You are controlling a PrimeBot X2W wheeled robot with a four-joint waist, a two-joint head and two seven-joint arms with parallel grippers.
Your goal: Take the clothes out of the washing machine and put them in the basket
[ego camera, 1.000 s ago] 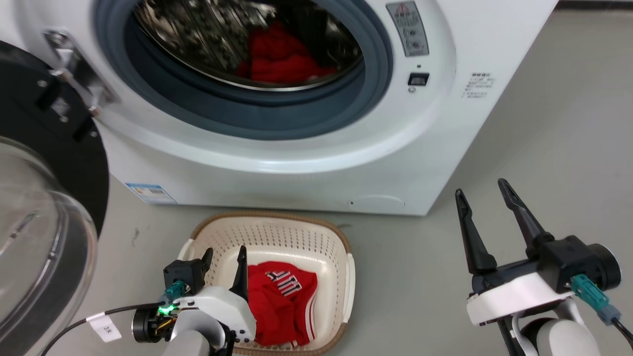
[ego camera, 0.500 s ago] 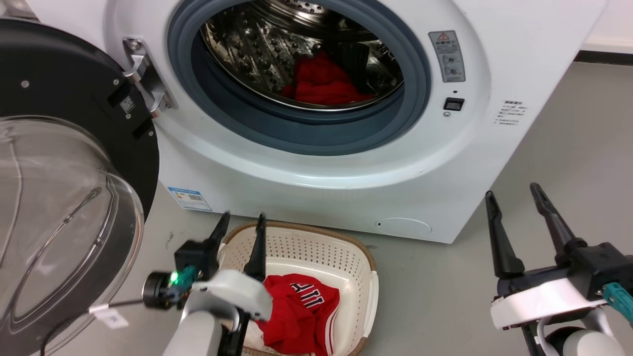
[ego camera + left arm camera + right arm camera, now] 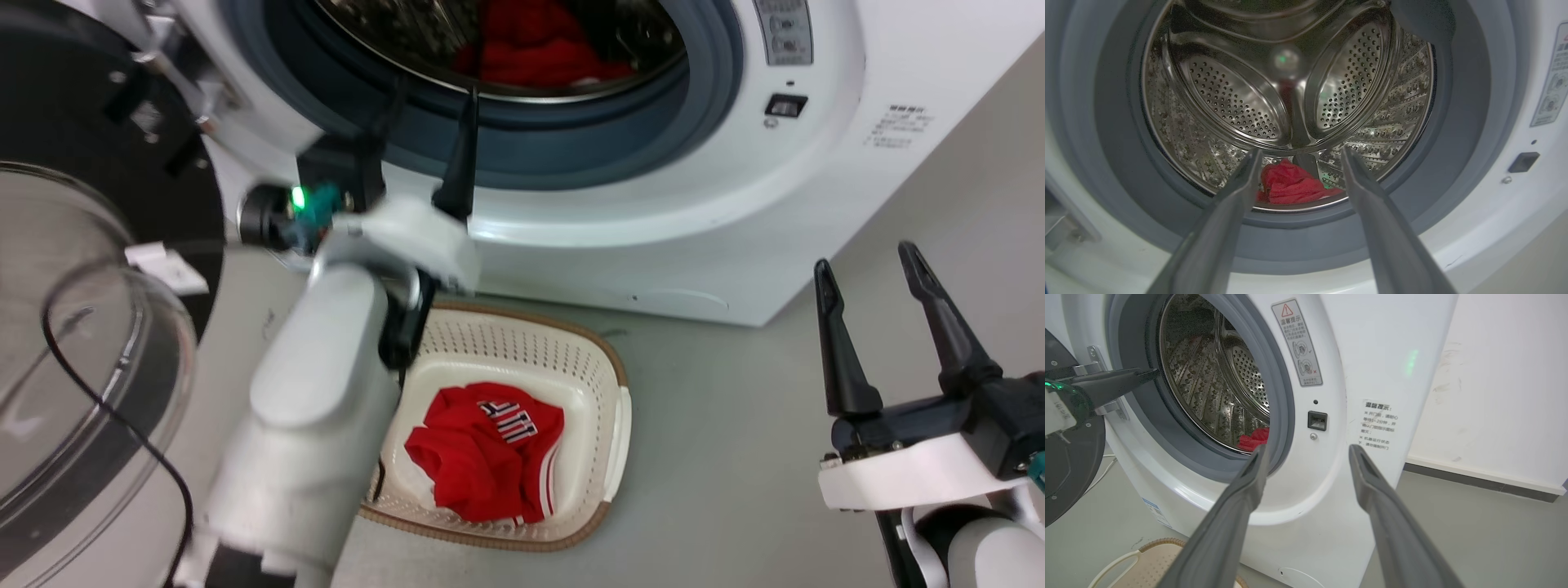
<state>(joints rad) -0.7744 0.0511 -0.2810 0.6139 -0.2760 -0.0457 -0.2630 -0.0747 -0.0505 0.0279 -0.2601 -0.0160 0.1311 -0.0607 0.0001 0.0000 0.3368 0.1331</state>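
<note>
Head view, left gripper (image 3: 435, 86) spread wide at washing machine (image 3: 653, 204) mouth, red garment (image 3: 539, 41) in drum (image 3: 367, 24), right gripper (image 3: 867, 256) spread, empty, lettered garment (image 3: 490, 449) in basket (image 3: 608, 359).

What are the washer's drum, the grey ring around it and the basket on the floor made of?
The drum is likely polished steel: mirror-shiny and punched with small holes. The grey ring is probably rubber, as it looks dull and smooth. The basket seems to be cream moulded plastic with rows of holes. Its brown rim looks woven, but the material is unclear.
</note>
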